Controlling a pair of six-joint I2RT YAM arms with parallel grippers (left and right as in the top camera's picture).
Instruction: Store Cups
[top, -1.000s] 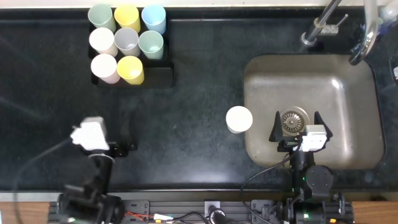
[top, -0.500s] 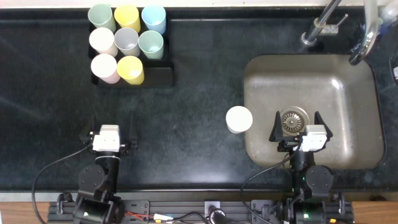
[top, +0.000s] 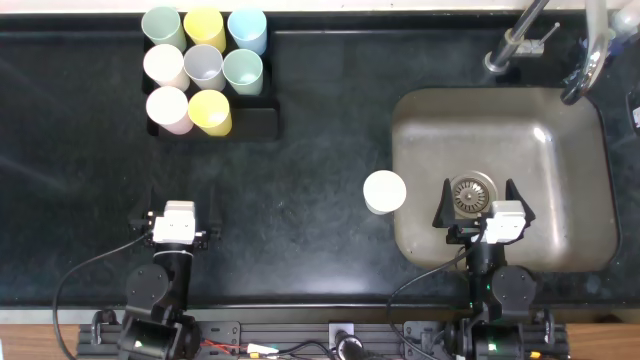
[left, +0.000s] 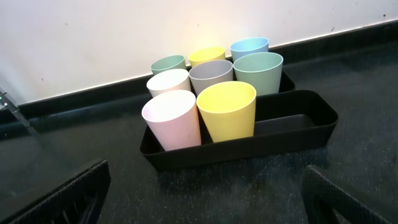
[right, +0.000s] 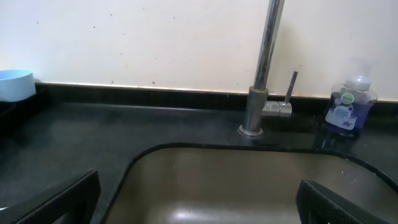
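Plainly, the one thing not stored is the white round plastic cup (top: 384, 191), which stands on the black speckled worktop (top: 310, 120) a little toward three o'clock from the middle of the top view, just beside the rim of the stainless steel sink (top: 560, 120). I cannot tell if its mouth is up or down. The right gripper (top: 478, 198) hangs over the sink basin with its fingers wide apart and the cup at its nine o'clock. The left gripper (top: 182, 200), also spread and holding nothing, faces the black plastic tray (top: 262, 125) at its twelve o'clock. The first danger, I think, is the sink edge. If a finger touches the cup wall before the grip closes, the light cup may tip and roll into the basin. The smooth tapered side may also slip upward out of a weak pinch. The second danger is at the tray. Its free space is the corner at four o'clock, directly beside the yellow tapered plastic cup (top: 209, 112). If the cup is lowered tilted or too near, it may knock this neighbour over or push the tray along the worktop.
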